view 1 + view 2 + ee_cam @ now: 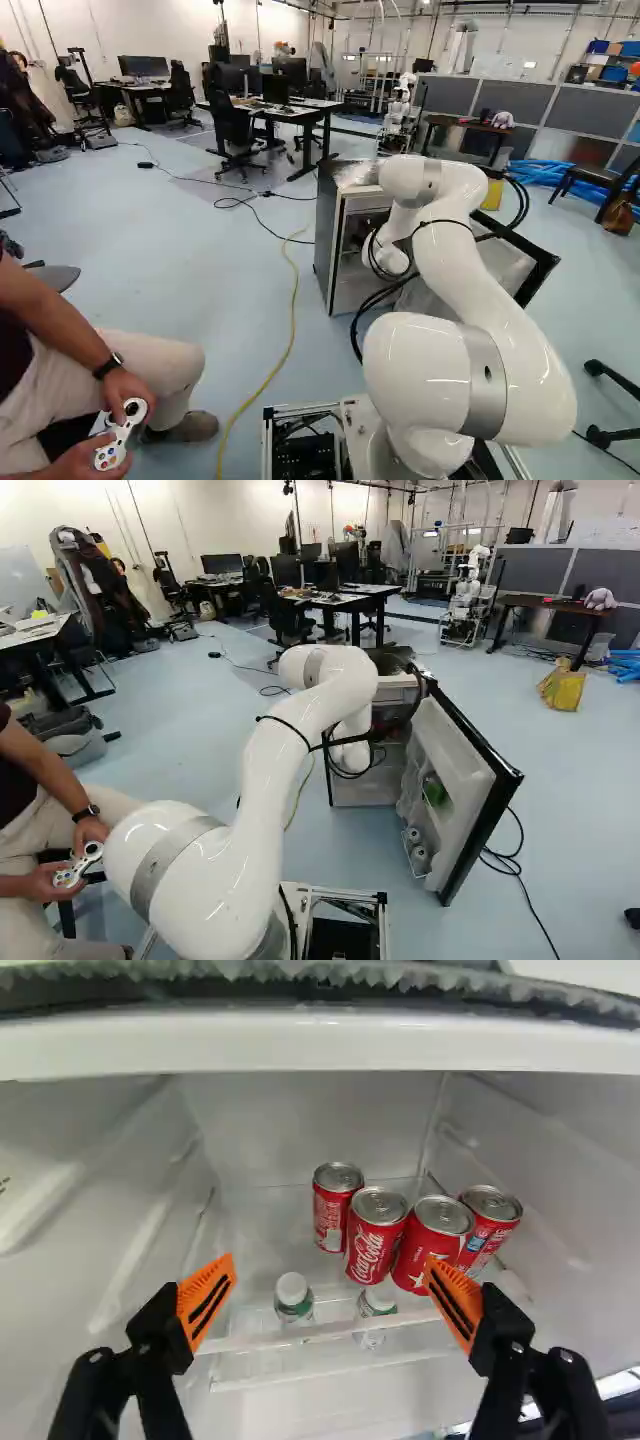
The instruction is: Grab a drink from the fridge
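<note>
The white arm (262, 800) arches forward and dips at the fridge (326, 235), presumably to aim inside. Its pincer (329, 1263) is spread wide, empty, likely leaving room for one can. Past the shelf's front edge (330, 1335), four red cans (370, 1250) stand bunched toward one side edge.

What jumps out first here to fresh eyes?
Four red cans huddled on the shelf inside the fridge, ahead of the open gripper with its orange pads. Then the big white arm, left of the middle in the right base view, with the fridge door standing open to its right.
</note>
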You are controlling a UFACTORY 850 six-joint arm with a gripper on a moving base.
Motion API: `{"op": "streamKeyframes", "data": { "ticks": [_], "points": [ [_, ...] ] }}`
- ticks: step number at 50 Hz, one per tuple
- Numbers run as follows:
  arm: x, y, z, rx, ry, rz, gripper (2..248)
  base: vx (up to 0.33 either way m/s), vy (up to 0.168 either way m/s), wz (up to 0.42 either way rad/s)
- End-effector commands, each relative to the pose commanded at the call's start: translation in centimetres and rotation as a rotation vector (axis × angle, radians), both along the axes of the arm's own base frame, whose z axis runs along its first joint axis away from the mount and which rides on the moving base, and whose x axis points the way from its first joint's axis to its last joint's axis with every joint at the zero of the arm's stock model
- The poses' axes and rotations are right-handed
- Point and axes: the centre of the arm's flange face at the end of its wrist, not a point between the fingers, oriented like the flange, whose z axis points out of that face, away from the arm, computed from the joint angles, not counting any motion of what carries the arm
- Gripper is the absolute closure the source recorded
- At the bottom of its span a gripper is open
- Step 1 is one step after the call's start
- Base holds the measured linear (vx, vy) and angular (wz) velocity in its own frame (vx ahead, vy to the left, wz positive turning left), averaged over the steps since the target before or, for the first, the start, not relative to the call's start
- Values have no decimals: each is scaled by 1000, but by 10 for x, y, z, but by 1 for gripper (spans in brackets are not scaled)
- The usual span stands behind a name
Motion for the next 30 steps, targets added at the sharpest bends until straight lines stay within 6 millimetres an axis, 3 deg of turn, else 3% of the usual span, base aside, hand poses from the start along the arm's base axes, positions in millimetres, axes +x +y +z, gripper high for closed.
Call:
{"op": "streamKeyframes", "data": {
  "ticks": [21,22,30],
  "points": [
    [4,-1,-1,-1,-7,-13,4,0,0,0],
    [4,-1,-1,-1,-7,-13,15,0,0,0],
    [4,-1,-1,-1,-7,-13,28,0,0,0]
  ]
}}
